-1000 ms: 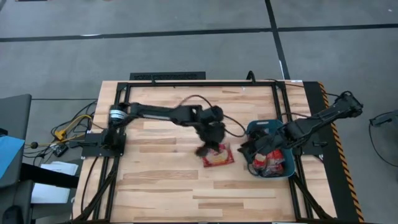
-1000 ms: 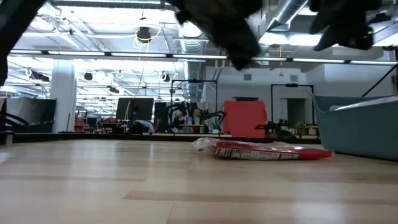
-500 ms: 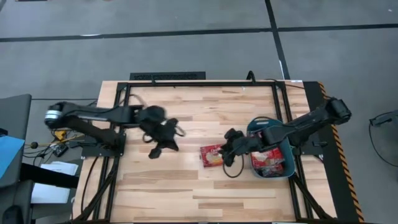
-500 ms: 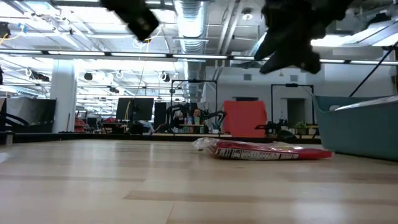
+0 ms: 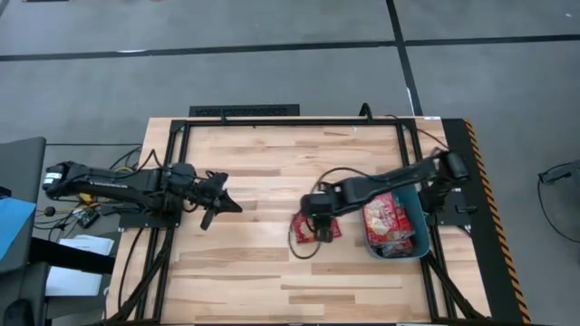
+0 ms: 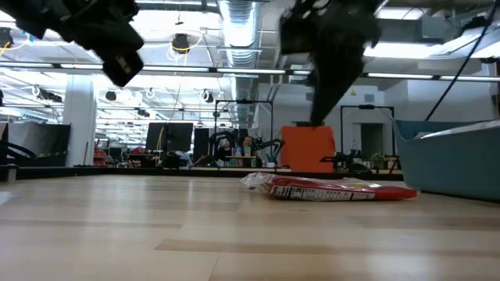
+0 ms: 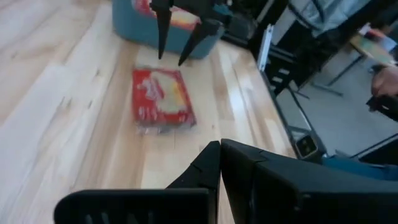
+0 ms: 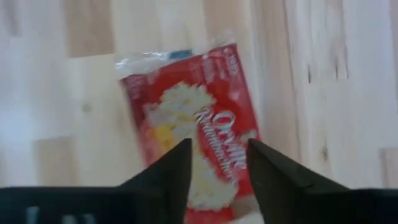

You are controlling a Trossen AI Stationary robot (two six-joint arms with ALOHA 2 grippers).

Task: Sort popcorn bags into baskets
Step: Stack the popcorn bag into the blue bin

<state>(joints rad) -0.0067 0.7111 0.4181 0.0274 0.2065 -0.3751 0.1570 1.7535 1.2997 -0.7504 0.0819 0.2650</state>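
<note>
One red popcorn bag lies flat on the wooden table, left of the teal basket; it also shows in the low view. The basket holds several more red bags. My right gripper hangs open above the loose bag, fingers pointing down. The left wrist view shows these fingers above the bag. My left gripper is shut and empty, drawn back at the table's left.
A black metal frame runs round the tabletop. Bare wood lies between my two grippers and along the near edge. The basket wall stands at the right in the low view. Cables trail beside the left arm's base.
My left gripper has drawn back from above the loose bag toward the table's left edge. My right gripper has swung from over the basket toward the left, tipped downward and come above the bag. The bag has stayed where it lay.
</note>
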